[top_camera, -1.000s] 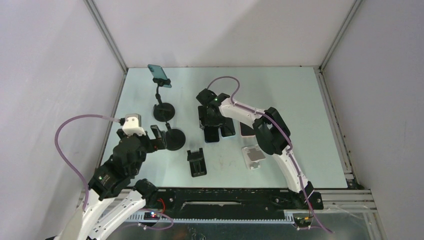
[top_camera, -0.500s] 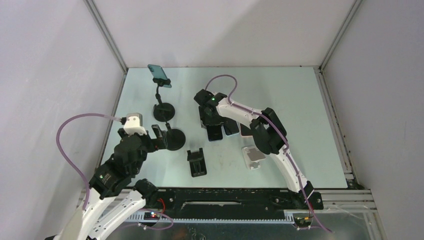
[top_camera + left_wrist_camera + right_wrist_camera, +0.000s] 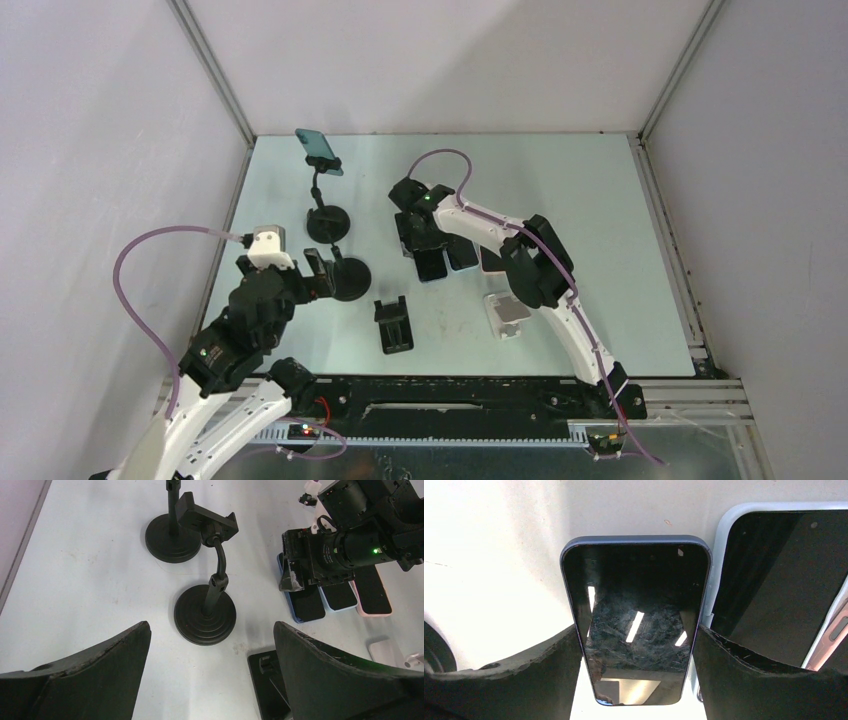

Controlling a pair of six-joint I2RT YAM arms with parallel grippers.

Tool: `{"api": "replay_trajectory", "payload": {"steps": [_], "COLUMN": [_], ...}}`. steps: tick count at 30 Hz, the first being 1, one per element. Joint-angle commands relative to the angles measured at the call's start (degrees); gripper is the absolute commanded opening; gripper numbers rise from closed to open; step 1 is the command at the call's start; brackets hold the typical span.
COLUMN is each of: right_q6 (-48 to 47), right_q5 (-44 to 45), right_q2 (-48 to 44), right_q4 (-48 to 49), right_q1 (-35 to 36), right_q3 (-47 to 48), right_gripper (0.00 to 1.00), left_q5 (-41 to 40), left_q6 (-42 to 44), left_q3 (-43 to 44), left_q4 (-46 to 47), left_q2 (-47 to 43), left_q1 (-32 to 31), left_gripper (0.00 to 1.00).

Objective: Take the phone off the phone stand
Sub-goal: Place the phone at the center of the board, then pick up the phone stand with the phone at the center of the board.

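Right end effector [image 3: 636, 632] straddling dark phone [image 3: 636, 605], teal phone [image 3: 319, 150] in stand [image 3: 328, 222]

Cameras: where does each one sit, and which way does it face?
Top: above and behind the robot, facing down at the table; left arm and right arm show.
Left wrist: on that arm, facing down at an empty stand; left pincer at the bottom.
Right wrist: facing down at a dark phone; right pincer flanks it.
Shared: both wrist views show that phone.

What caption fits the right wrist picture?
Right gripper straddles a dark blue phone, face up, beside a light-cased phone.
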Motion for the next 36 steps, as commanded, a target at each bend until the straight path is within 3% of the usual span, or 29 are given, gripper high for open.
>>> {"api": "replay_trajectory", "payload": {"steps": [1,10,16,22,27,31,36], "right_q6": [-2.3,-2.8,-4.0,-2.7,-3.2,-2.9,-3.9], "right_q5": [-0.7,-0.3,-0.1,0.4,0.4,1.3,1.9], "right_q2": [-0.6,-5.9,-14.5,-26.9,-39.0,-48.2,-56.1], "right_q4": [0.4,0.2,2.2,4.6,11.5,11.6,8.9], "right_q1": [0.4,0.6,1.3,1.9,3.0,3.0,3.5], "right_q3": [-1.1,-2.0,-5.3,-12.7,-26.2,-32.8,-36.8], "right_gripper": [0.83,0.88,0.88,0.87,0.86,0.86,0.86], "left_q5": [0.5,0.4,2.8,0.3,1.0,9.9,25.3], "left_q6": [0.2,0.3,2.0,4.4,11.1,14.7,15.1], "left_q3": [-0.4,-0.3,0.0,10.2,24.9,31.9,31.6], "left_q4": [1.5,1.6,4.2,4.0,3.3,4.3,8.3], "left_q2": [0.7,0.9,0.6,6.4,15.6,22.6,27.1], "left_q1": [0.2,0.2,0.2,0.2,0.6,4.9,17.5], "left_gripper": [1.00,1.00,1.00,1.00,1.00,1.00,0.97]}}
